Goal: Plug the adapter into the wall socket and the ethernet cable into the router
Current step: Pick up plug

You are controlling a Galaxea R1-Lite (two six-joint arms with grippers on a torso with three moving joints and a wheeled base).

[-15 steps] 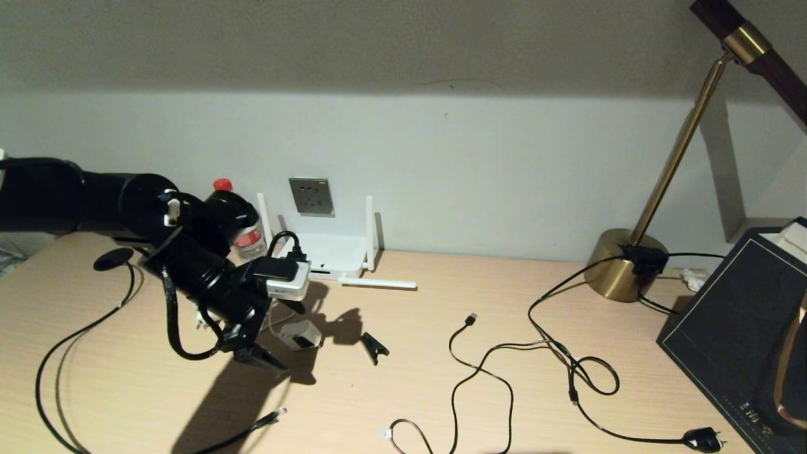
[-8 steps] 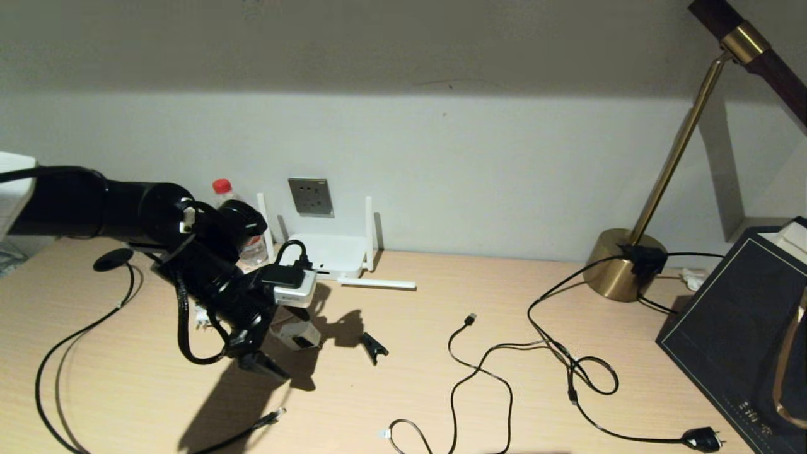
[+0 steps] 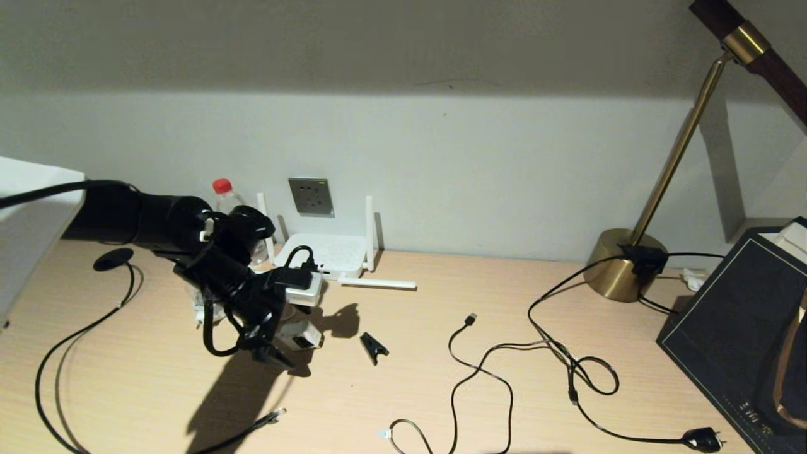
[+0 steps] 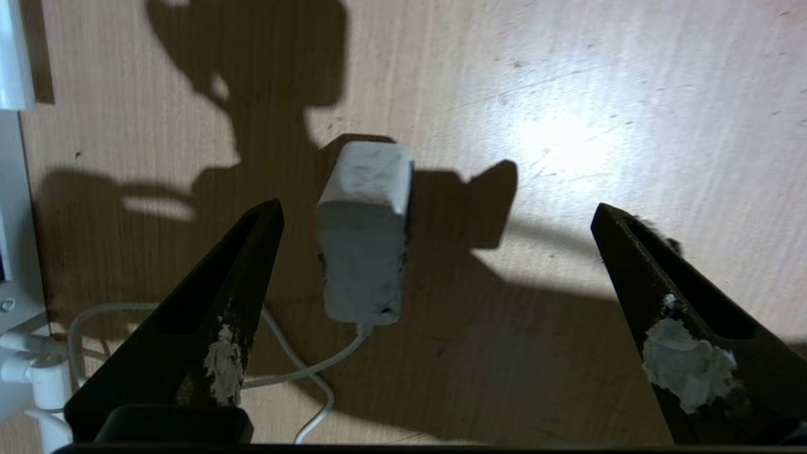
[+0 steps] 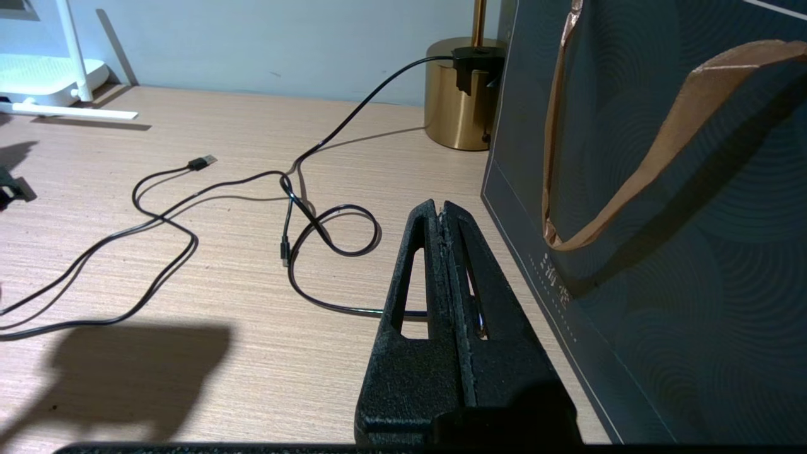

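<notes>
Left gripper [image 4: 435, 214] spread wide above the adapter [image 4: 365, 233] lying on the desk [image 4: 630, 94], grasping nothing. Right gripper [image 5: 443, 211] clenched empty, parked beside a dark bag [image 5: 662, 252].

Head view high, facing desk [image 3: 441, 403] and wall, left wrist close above desk, right wrist low, perhaps sharing router [image 5: 38, 72].

Glossy black left arm [image 3: 164, 221], looped cable, tapered end effector [image 4: 435, 265] fingers.
</notes>
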